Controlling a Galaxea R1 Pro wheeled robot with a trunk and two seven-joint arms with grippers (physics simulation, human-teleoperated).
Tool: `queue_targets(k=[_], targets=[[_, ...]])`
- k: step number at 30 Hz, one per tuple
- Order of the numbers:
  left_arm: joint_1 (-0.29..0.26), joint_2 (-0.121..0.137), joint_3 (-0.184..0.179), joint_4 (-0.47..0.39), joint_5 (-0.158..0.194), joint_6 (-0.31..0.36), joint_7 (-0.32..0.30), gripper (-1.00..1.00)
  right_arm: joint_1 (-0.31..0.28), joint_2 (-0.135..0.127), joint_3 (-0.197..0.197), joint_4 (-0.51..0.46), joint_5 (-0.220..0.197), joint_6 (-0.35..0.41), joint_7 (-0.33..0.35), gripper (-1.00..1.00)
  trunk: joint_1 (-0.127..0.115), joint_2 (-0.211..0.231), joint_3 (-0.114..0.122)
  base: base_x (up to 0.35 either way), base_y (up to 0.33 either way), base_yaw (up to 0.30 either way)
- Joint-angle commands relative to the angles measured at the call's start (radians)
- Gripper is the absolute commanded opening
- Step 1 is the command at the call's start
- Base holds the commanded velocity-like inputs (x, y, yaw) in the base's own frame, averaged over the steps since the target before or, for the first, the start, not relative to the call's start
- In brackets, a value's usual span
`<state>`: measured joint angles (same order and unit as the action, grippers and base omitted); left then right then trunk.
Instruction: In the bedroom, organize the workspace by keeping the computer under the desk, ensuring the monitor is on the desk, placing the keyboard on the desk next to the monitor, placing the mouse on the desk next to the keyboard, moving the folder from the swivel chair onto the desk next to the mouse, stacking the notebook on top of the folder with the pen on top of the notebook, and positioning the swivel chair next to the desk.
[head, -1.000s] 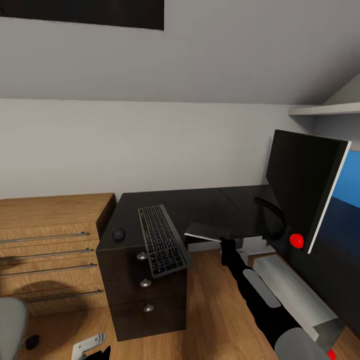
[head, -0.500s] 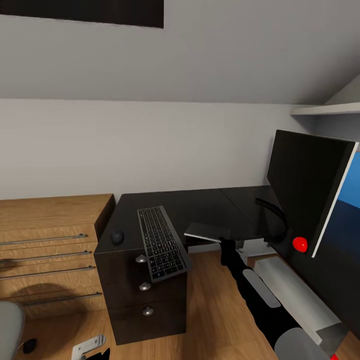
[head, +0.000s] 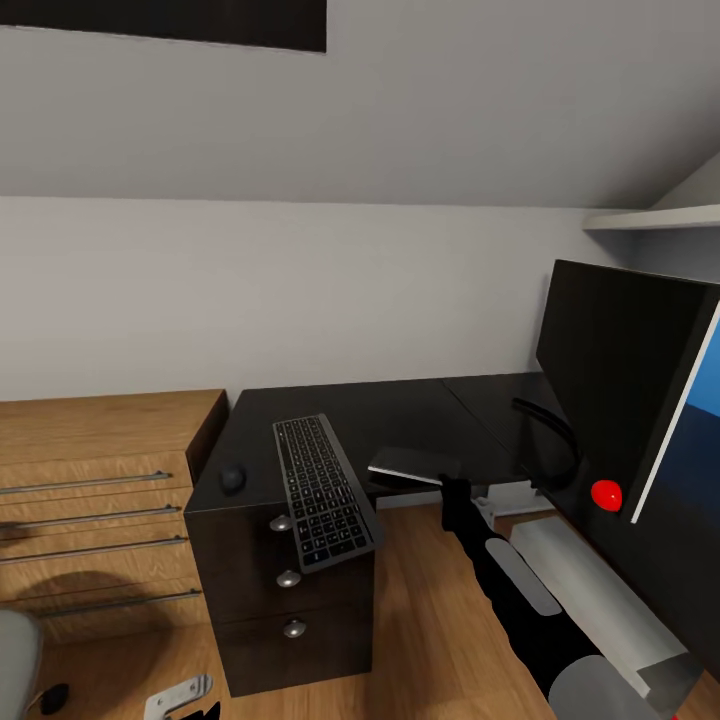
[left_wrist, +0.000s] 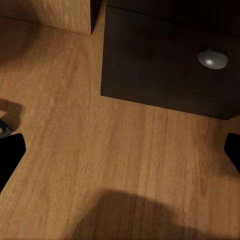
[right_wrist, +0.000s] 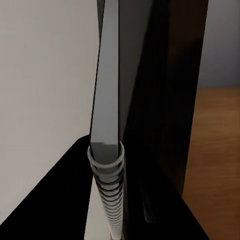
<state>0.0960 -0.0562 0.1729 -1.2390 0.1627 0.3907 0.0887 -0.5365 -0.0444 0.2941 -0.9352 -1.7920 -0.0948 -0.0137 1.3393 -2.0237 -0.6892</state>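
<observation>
Thin grey spiral-bound notebook

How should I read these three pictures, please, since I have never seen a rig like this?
This is a simulated two-armed wheeled robot. The large picture comes from a camera on its head, looking down at a dark desk. On it lie a keyboard, whose near end juts over the edge, and a small mouse to its left; a monitor stands at the right.

The other two pictures come from cameras on the wrists. The right pincer appears to grip a spiral-bound notebook at the desk's front edge; the right wrist camera sees that notebook edge-on. The left pincer is open and holds nothing, over the wooden floor beside a drawer knob.
</observation>
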Motion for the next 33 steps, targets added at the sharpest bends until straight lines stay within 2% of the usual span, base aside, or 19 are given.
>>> queue_targets(k=[1,14,15,33], targets=[[0.0,-0.001,0.0,-0.002,0.011,0.005,0.005,1.0,0.0,-0.002,0.007,0.041,-0.017,-0.01,-0.005,-1.0,0.0,0.0,-0.001,0.0,0.0,0.0],[0.0,0.0,0.0,-0.002,0.011,0.005,0.005,1.0,0.0,-0.002,0.008,0.041,-0.016,-0.011,-0.006,-1.0,0.0,0.0,-0.001,0.0,0.0,0.0],[0.0,0.0,0.0,-0.002,0.011,0.005,0.005,1.0,0.0,-0.002,0.009,0.04,-0.014,-0.011,-0.006,1.0,0.0,0.0,-0.001,0.0,0.0,0.0],[0.0,0.001,0.002,-0.002,0.011,0.005,0.006,1.0,0.0,-0.002,0.01,0.039,-0.014,-0.011,-0.003,1.0,0.0,0.0,-0.001,0.0,0.0,0.0]])
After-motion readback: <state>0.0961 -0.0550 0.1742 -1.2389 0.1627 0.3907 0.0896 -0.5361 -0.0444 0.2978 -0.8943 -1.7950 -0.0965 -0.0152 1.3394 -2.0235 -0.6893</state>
